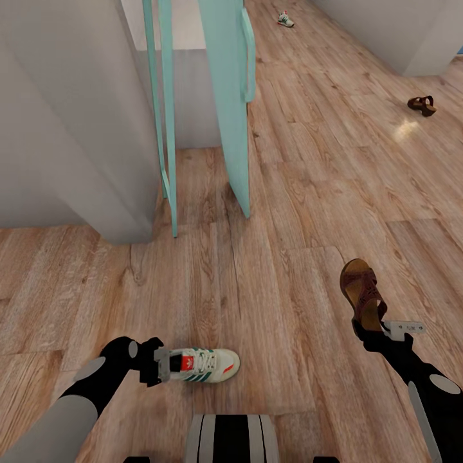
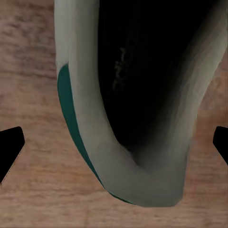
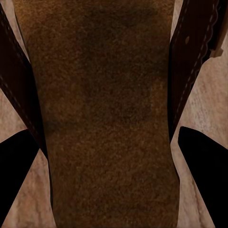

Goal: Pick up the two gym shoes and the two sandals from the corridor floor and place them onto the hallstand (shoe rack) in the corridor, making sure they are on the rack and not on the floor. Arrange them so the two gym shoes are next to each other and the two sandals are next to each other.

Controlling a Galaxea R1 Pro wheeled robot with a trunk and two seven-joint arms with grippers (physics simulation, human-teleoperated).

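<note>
One shoe is in hand, two lie far off on the corridor floor (image 1: 289,212). Left gripper (image 1: 161,365): jaws open around the heel of a white gym shoe (image 1: 206,365); wrist view has the collar between both fingertips (image 2: 10,147), toe cut off. Right gripper (image 1: 375,326): jaws closed on the heel of a brown sandal (image 1: 362,289), footbed between the fingertips (image 3: 16,161). Second gym shoe (image 1: 285,20) and second sandal (image 1: 422,105) are small, detail unclear. A teal door (image 1: 228,96) stands ajar ahead
</note>
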